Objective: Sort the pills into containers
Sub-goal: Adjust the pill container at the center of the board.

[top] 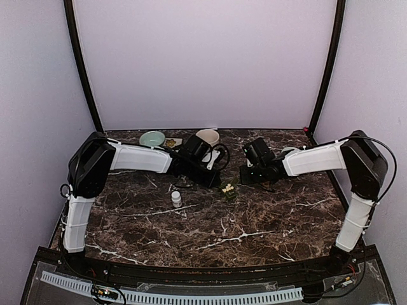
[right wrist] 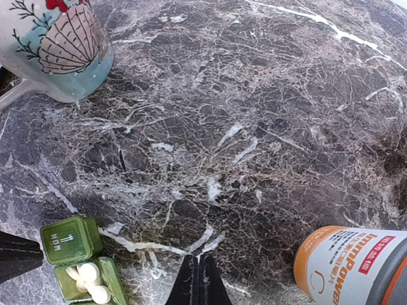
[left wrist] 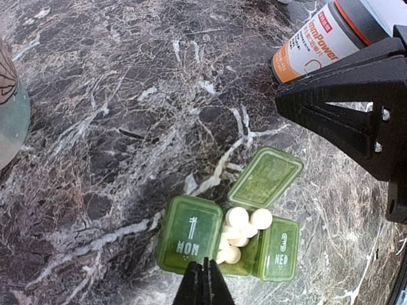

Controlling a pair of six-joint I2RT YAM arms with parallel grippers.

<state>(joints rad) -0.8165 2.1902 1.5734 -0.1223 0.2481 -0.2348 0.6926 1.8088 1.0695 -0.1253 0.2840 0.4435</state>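
Worktop [left wrist: 95, 95]: dark marble-look stone w/ white veins, polished, faint sheen; pill box [left wrist: 191, 235]: translucent green plastic, glossy, lids embossed; pills [left wrist: 238, 219]: cream, smooth, matt; bottle [left wrist: 318, 41]: glossy printed label, orange/white; mug [right wrist: 63, 44]: glazed ceramic, painted shell, shiny; left tool [left wrist: 204, 264]: black plastic, matt, smooth.
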